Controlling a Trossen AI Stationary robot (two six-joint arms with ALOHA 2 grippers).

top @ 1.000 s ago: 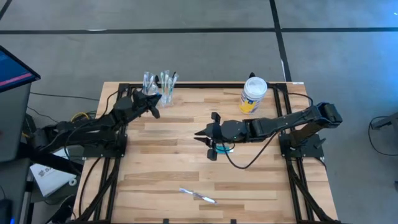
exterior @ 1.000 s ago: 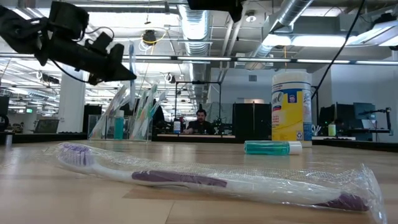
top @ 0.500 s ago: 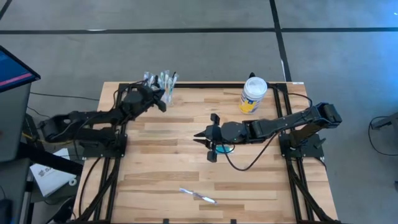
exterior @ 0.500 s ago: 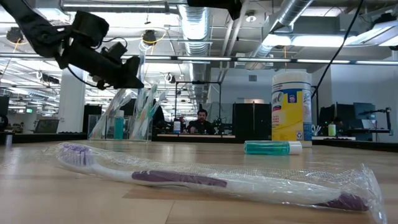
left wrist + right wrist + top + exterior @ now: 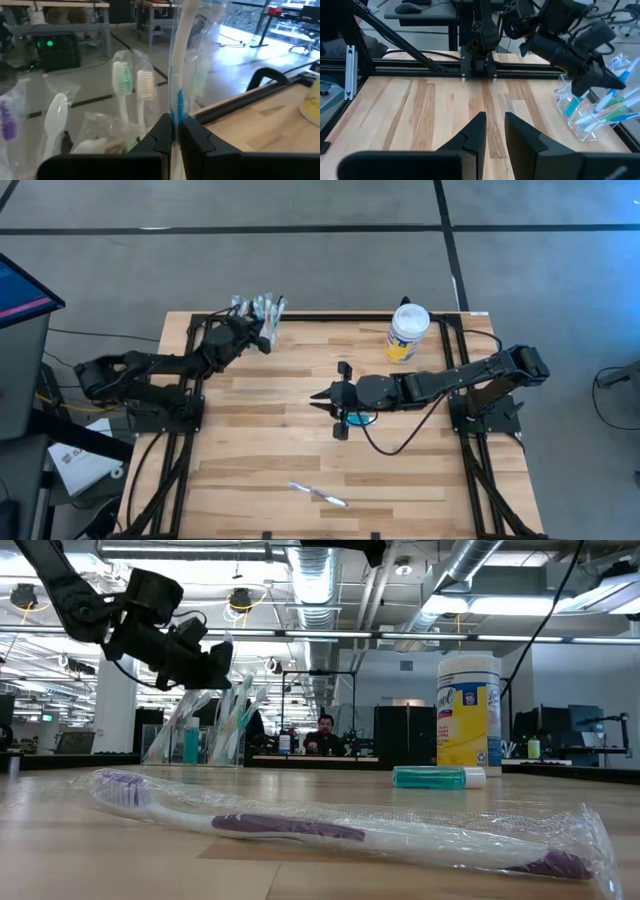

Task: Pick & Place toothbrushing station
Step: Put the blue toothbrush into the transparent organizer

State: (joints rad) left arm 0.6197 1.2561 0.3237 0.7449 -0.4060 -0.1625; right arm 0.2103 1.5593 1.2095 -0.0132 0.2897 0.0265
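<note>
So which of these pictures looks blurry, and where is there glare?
Low view: the wrapped toothbrush lying close to the lens is soft, and bright ceiling lights wash out the room behind. Left wrist view: the toothbrush pinched in the left pincer is blurred, and so are the packaged brushes beyond it. High view: evenly lit, no strong glare.

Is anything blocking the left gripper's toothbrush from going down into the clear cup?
Nothing solid shows in the way. The left gripper is shut on a wrapped toothbrush right above the clear cup at the table's back edge. Only the brushes already standing in the cup crowd the opening.
</note>
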